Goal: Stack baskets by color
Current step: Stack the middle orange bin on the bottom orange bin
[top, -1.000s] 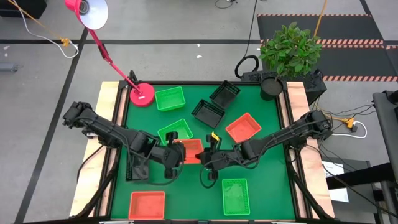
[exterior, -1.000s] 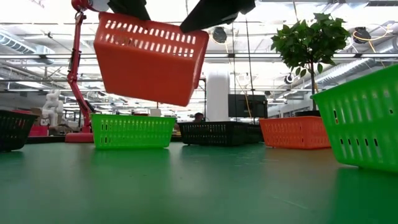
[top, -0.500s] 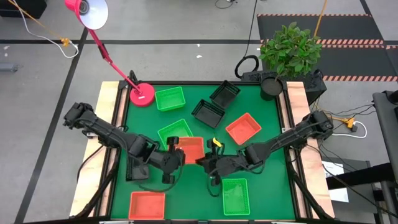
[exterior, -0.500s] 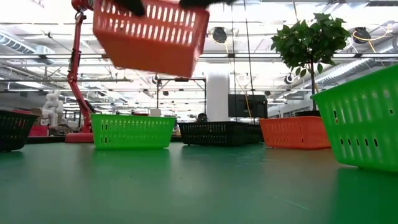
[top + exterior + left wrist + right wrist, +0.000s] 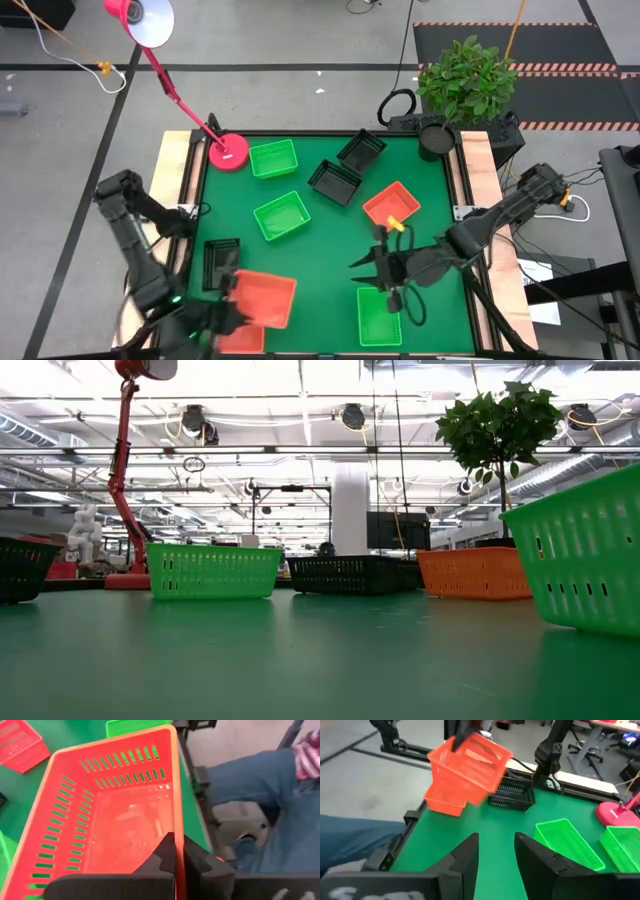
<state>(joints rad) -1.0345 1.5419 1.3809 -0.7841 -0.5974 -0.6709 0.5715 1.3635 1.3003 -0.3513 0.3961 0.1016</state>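
- Left claw (image 5: 179,857) is pinched tight on the rim of a red-orange basket (image 5: 266,298), holding it above the desk's (image 5: 320,250) near-left corner, over a second red-orange basket (image 5: 240,340) resting there.
- Right claw (image 5: 496,851) hangs with fingers parted and nothing between them, above the desk near the green basket (image 5: 378,313) at the front edge.
- A third red-orange basket (image 5: 391,204) sits right of centre.
- Two more green baskets lie left of centre: one in the middle (image 5: 281,216), one near the pink lamp base (image 5: 228,152).
- Two black baskets (image 5: 335,181) sit together at the back; a third black basket (image 5: 220,262) rests by the left edge.
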